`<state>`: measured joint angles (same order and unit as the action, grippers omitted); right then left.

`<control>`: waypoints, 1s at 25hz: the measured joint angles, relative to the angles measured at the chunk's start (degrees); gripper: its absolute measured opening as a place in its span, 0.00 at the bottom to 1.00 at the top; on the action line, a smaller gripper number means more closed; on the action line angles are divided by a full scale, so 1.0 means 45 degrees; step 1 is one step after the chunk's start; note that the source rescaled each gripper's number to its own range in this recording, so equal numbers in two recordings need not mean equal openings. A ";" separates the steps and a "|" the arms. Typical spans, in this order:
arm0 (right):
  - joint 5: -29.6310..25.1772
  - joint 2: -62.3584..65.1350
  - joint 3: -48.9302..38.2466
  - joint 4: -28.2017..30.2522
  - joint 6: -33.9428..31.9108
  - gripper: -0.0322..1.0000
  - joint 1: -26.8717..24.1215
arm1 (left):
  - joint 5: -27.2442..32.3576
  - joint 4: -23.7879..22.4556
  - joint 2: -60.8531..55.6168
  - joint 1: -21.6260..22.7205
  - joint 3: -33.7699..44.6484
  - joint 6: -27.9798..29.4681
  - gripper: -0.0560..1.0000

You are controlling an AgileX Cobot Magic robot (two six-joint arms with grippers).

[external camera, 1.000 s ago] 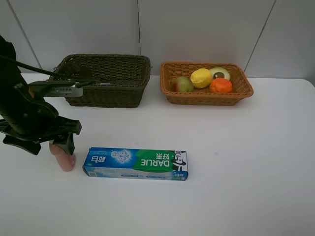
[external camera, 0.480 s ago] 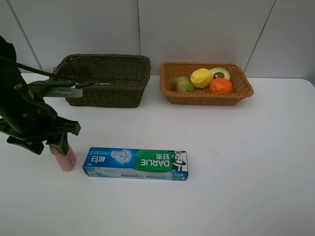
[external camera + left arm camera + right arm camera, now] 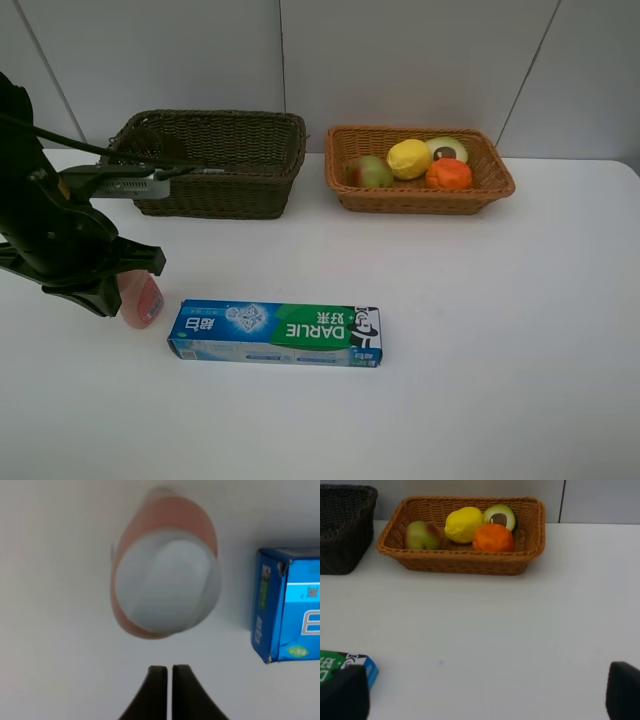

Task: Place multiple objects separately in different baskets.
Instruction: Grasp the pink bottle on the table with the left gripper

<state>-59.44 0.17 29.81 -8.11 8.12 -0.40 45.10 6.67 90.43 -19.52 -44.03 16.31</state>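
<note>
A long cardboard toothpaste box [image 3: 275, 334] lies flat toward the front edge of the smooth white desk [image 3: 480, 330]. One end is just beside the pink bottle [image 3: 143, 300], near the left edge.

Along the back edge sit two woven baskets:
- a dark basket [image 3: 215, 192];
- a tan basket [image 3: 420, 197] holding a pear [image 3: 370, 171], lemon [image 3: 409, 158], avocado [image 3: 447, 149] and orange [image 3: 449, 174].

The left tool [image 3: 165, 670] is pinched together on nothing, with the white-capped bottle just beyond its tips. The right tool [image 3: 482, 692] gapes wide and holds nothing.

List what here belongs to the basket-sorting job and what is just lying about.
Job: dark basket, tan basket, pear, lemon, avocado, orange, toothpaste box, pink bottle.
Lying about: nothing loose; besides these, only the table and wall.
</note>
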 joint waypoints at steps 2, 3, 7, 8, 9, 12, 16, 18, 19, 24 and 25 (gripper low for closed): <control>0.0000 0.0000 0.0000 0.0000 0.0000 1.00 0.0000 | 0.0000 0.0000 0.0000 0.0000 0.0000 0.0000 0.06; 0.0000 0.0000 0.0000 0.0000 0.0000 1.00 0.0000 | 0.0000 0.0000 0.0000 0.0000 0.0000 -0.0049 0.05; 0.0000 0.0000 0.0000 0.0000 0.0000 1.00 0.0000 | 0.0012 0.0000 0.0000 0.0000 0.0000 -0.0261 0.05; 0.0000 0.0000 0.0000 0.0000 0.0000 1.00 0.0000 | 0.0039 0.0000 0.0000 0.0000 0.0000 -0.0317 0.05; 0.0000 0.0000 0.0000 0.0000 0.0000 1.00 0.0000 | 0.0037 0.0000 0.0000 0.0000 0.0000 -0.0331 0.05; 0.0000 0.0000 0.0000 0.0000 0.0000 1.00 0.0000 | 0.0037 0.0000 0.0000 0.0000 0.0000 -0.0384 0.05; 0.0000 0.0000 0.0000 0.0000 0.0000 1.00 0.0000 | 0.0041 0.0061 0.0000 0.0000 0.0000 -0.0591 0.05; 0.0000 0.0000 0.0000 0.0000 0.0000 1.00 0.0000 | 0.0041 0.0090 0.0000 0.0000 0.0000 -0.0651 0.05; 0.0000 0.0000 0.0000 0.0000 0.0000 1.00 0.0000 | 0.0041 0.0090 0.0000 0.0000 0.0000 -0.0662 0.05; 0.0000 0.0000 0.0000 0.0000 0.0000 1.00 0.0000 | 0.0014 0.0283 0.0000 0.0000 0.0000 -0.0665 0.09; 0.0000 0.0000 0.0000 0.0000 0.0000 1.00 0.0000 | 0.0004 0.0296 0.0000 0.0000 0.0000 -0.0665 0.13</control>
<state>-59.44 0.17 29.81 -8.11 8.12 -0.40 45.12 8.00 90.43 -19.52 -44.03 13.31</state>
